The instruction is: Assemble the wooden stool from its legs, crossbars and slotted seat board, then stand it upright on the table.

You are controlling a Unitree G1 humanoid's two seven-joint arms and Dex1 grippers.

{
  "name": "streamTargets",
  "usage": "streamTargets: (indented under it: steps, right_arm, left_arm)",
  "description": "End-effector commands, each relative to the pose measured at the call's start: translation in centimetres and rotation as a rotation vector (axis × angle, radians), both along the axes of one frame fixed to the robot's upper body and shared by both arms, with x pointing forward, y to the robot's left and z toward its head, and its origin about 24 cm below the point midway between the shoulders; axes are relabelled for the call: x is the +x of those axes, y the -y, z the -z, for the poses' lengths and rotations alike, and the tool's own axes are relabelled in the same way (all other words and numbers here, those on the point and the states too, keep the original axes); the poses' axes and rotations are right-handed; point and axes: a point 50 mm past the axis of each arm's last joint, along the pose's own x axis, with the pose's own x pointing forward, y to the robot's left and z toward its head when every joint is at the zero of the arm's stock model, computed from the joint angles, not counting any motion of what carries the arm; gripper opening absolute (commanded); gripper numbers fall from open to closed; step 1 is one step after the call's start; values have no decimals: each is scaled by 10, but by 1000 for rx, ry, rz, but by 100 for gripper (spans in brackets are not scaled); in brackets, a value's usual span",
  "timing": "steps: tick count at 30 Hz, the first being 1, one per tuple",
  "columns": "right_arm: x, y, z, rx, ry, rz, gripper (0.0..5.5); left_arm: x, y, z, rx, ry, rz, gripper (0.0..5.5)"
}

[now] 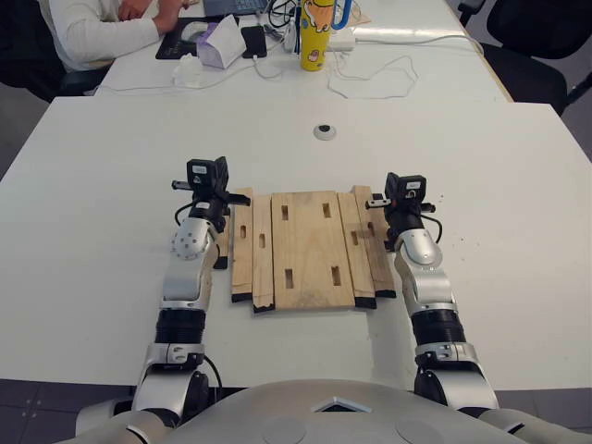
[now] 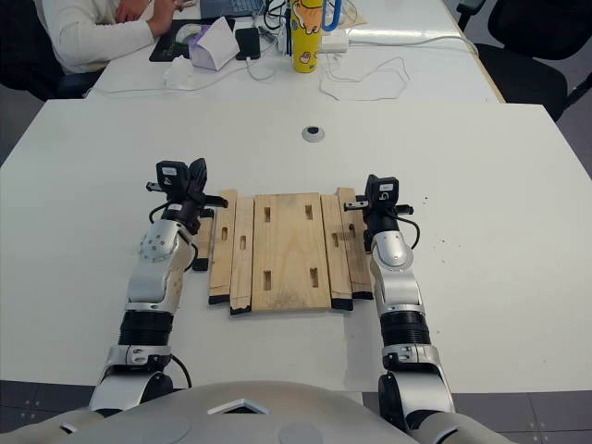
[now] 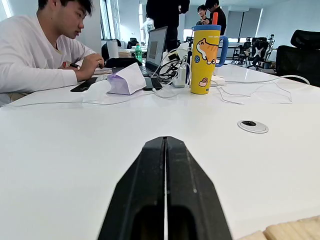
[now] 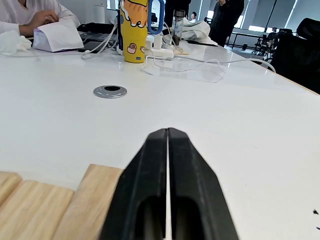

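The slotted seat board (image 1: pixel 312 248) lies flat on the white tabletop (image 1: pixel 111 185), with the left slats (image 1: pixel 242 242) and right slats (image 1: pixel 353 242) lying flat against its sides. The left fingers (image 3: pixel 142 190) are pressed together on nothing, low beside the left slats. The right fingers (image 4: pixel 145 170) are likewise closed and empty beside the right slats. A grommet (image 1: pixel 324 131) sits farther back.
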Motion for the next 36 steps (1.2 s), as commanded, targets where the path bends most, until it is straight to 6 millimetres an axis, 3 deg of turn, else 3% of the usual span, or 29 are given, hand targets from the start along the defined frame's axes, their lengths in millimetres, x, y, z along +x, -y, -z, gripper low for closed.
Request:
streamTargets:
  steps: [1, 8, 12, 21, 27, 30, 36]
  right_arm:
    - [-2, 0, 0, -14, -2, 9, 4]
    - [-6, 3, 1, -6, -3, 43, 4]
    - [-8, 0, 3, 8, -5, 56, 4]
    - [-16, -4, 7, 26, -9, 85, 4]
    - [-16, -4, 8, 28, -10, 88, 4]
    - [-16, -4, 7, 27, -8, 86, 4]
    - [-15, -4, 7, 24, -8, 81, 4]
  left_arm:
    - [-17, -17, 5, -74, -88, 1, 2]
    - [-49, -32, 12, 10, -238, 92, 2]
    - [-67, -33, 17, 35, -318, 139, 57]
    - [-75, -30, 8, 44, -347, 147, 186]
    - [-76, -32, 13, 58, -394, 136, 273]
    - [-77, -33, 17, 66, -423, 127, 301]
    - [-79, -31, 25, 75, -479, 126, 301]
